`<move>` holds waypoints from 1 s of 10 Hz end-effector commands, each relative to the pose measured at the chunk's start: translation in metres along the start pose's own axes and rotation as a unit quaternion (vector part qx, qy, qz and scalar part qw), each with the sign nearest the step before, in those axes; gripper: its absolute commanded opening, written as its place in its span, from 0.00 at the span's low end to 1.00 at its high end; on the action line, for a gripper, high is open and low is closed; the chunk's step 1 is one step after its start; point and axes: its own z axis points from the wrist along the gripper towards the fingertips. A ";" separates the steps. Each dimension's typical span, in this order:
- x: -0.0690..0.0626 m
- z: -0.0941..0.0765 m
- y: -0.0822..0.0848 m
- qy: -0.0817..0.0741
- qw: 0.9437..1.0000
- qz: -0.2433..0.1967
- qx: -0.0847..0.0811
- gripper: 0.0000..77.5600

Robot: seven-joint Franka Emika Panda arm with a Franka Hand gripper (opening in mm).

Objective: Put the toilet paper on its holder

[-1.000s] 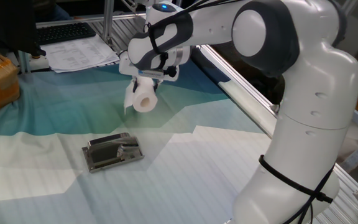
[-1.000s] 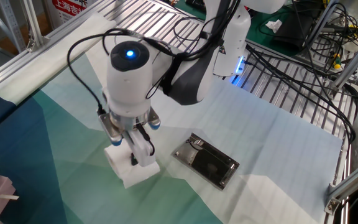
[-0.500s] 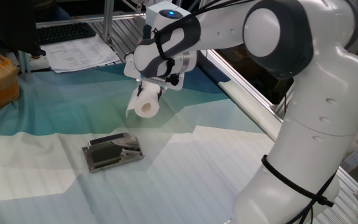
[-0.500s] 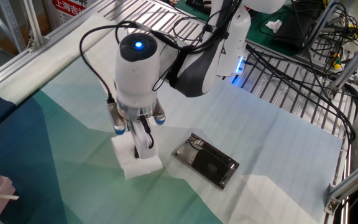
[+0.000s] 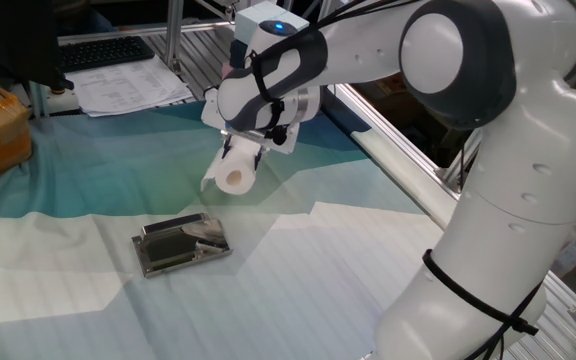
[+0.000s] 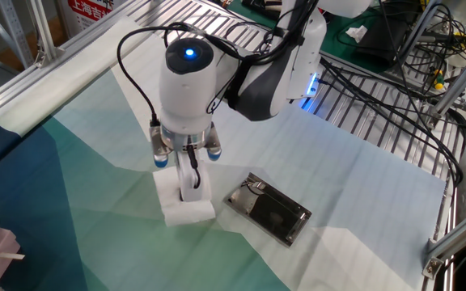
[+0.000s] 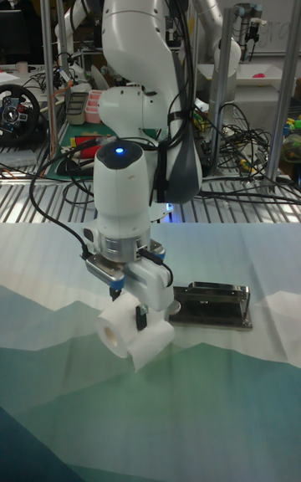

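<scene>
No text can be read: the red sign (image 6: 94, 7) (top edge, cropped) shows only illegible white characters.

- We see a table (image 5: 298, 290) covered by a cloth (image 6: 79, 178) printed in teal, green and white angular patches.
- The holder (image 5: 180, 244) lies flat on the cloth, a silver-rimmed plate with a dark centre.
- At the far edge in one fixed view, papers (image 5: 128, 85) and a keyboard (image 5: 103, 50) lie on the table.
</scene>
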 end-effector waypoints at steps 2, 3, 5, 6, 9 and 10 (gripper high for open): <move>0.012 -0.003 -0.006 0.009 0.999 0.048 -0.010 0.02; 0.012 -0.003 -0.006 0.007 0.999 0.046 -0.010 0.02; 0.013 -0.003 -0.006 0.007 0.999 0.046 -0.009 0.02; 0.014 -0.003 -0.006 0.006 0.999 0.046 -0.009 0.02; 0.014 -0.003 -0.006 0.004 0.999 0.052 -0.004 0.02; 0.014 -0.003 -0.006 0.005 0.998 0.060 -0.003 0.02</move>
